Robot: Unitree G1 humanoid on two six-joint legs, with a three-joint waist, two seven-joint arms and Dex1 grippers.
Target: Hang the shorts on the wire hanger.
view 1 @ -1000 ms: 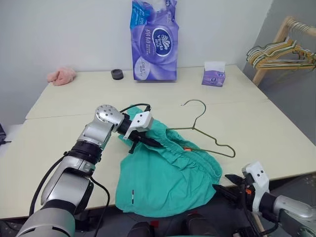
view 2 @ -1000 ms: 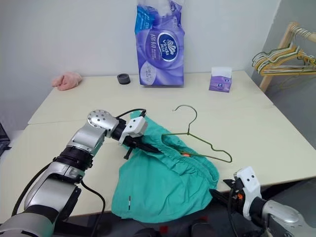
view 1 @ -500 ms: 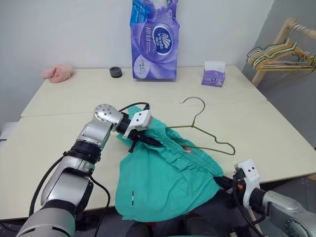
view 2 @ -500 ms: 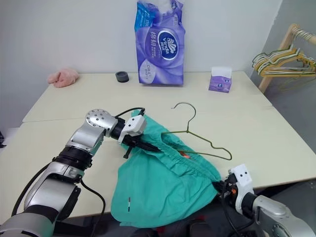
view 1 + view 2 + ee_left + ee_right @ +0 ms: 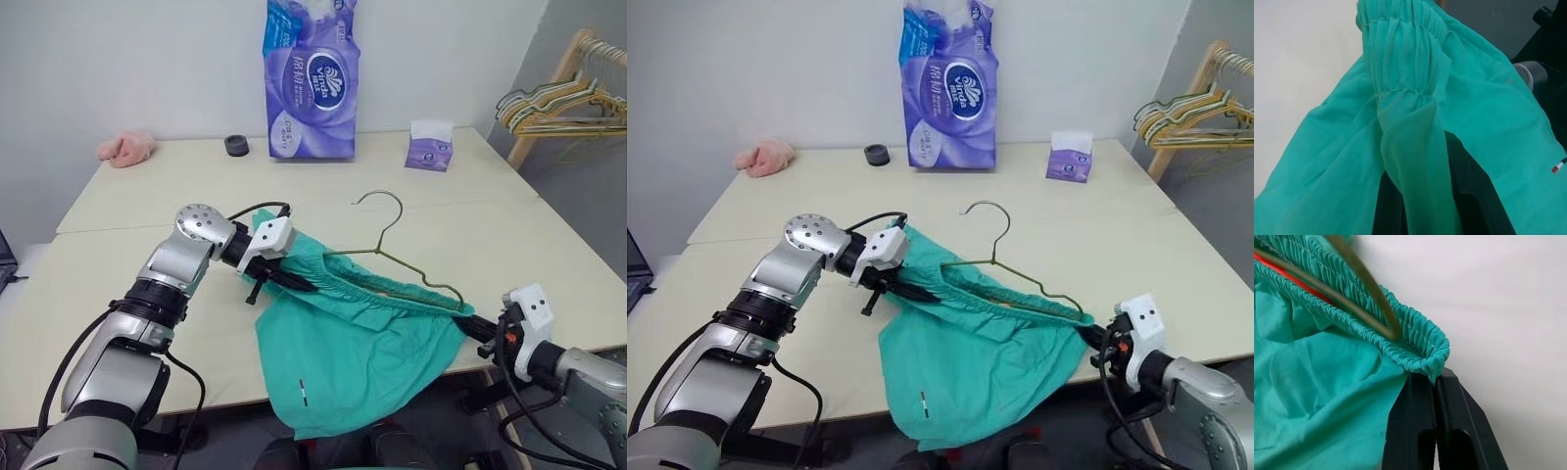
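Note:
The teal-green shorts [image 5: 362, 333] lie over the table's front edge, their gathered waistband stretched between my two grippers. My left gripper [image 5: 299, 284] is shut on the waistband's left end, and fabric [image 5: 1415, 161] folds between its black fingers [image 5: 1388, 205]. At the table's front right edge, my right gripper [image 5: 472, 328] is shut on the waistband's right end [image 5: 1425, 357]. The thin olive wire hanger [image 5: 397, 262] lies on the table with its hook [image 5: 384, 199] pointing away. Its lower bar runs along the waistband, and its right corner [image 5: 1393, 330] sits inside the waistband opening.
A tall purple tissue pack [image 5: 312, 78], a small purple tissue box [image 5: 430, 155], a black round object [image 5: 236, 146] and a pink cloth [image 5: 125, 147] stand along the table's far edge. A wooden rack with pastel hangers [image 5: 558, 98] stands off the table at the right.
My right gripper rose from below the table edge, shut on the waistband's right end and pulled it right, stretching the waistband along the hanger. The left gripper stayed put.

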